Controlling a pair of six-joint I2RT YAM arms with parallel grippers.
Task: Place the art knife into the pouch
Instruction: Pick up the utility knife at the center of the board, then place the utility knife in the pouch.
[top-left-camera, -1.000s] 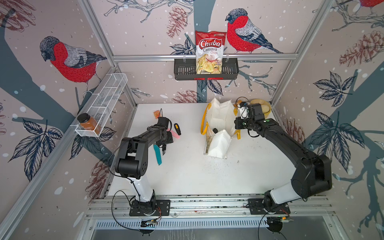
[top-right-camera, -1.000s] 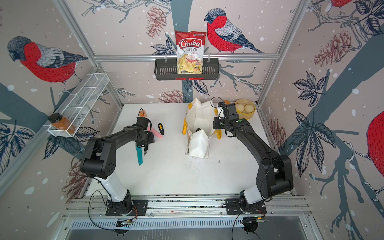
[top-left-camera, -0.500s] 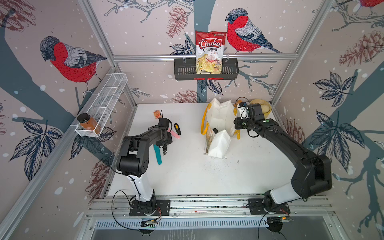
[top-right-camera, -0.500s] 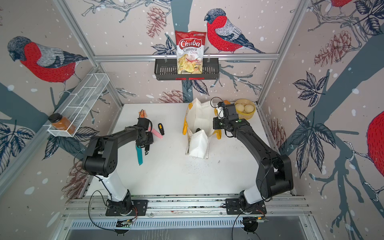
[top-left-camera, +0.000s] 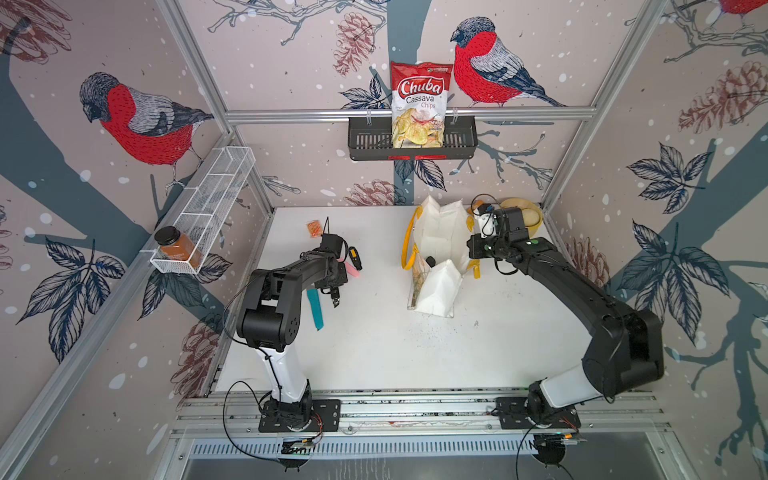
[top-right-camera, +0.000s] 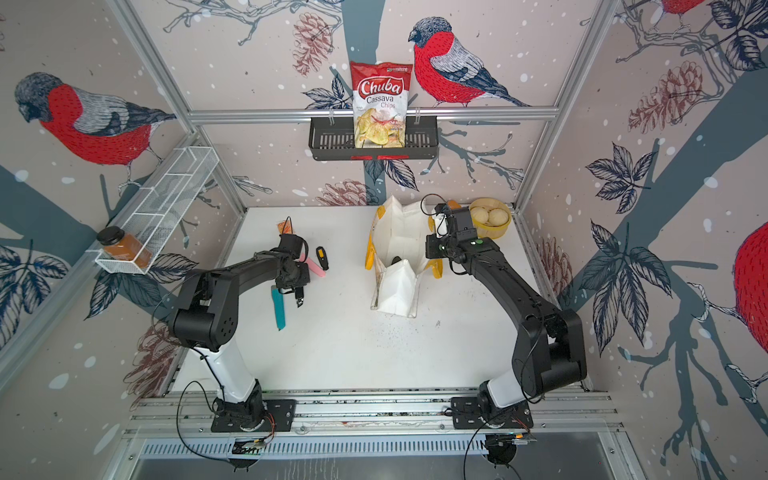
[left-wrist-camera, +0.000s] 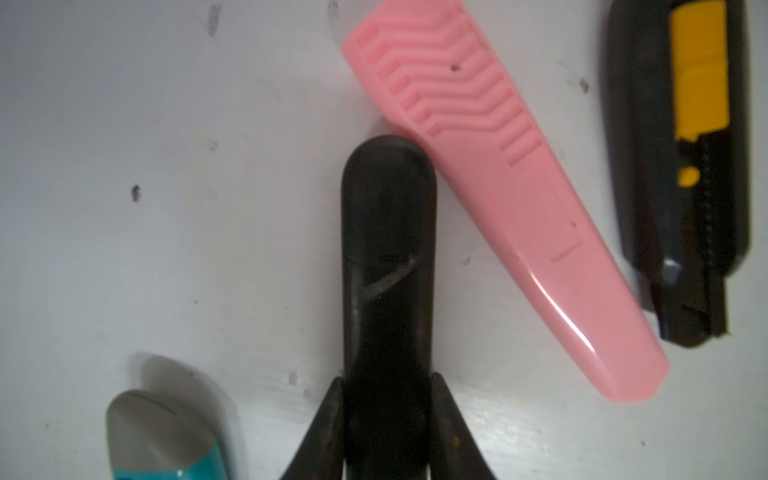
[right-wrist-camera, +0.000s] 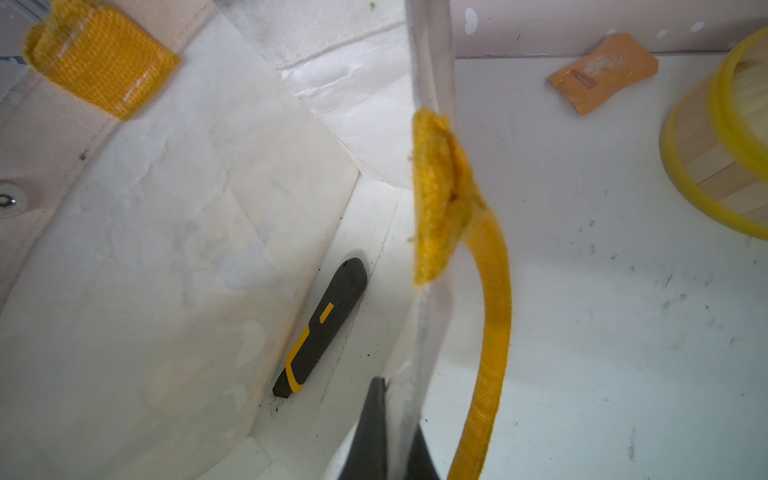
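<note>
Pink art knife (left-wrist-camera: 498, 199) flat, diagonal

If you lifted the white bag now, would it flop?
Probably floppy: the pouch is creased fabric, its near end folded inward. Likely light: only one small knife shows inside. Pushed, it might crumple rather than slide.

Teal knife (left-wrist-camera: 166, 436) and blurred black-yellow knife (left-wrist-camera: 681, 166) cropped by frame edge. Pink knife (top-left-camera: 353, 270), at 9 o'clock of pouch (top-left-camera: 440, 237), half hidden under left arm (top-left-camera: 299, 270). Left pincer (left-wrist-camera: 388, 174): jaw gap indiscernible.
</note>
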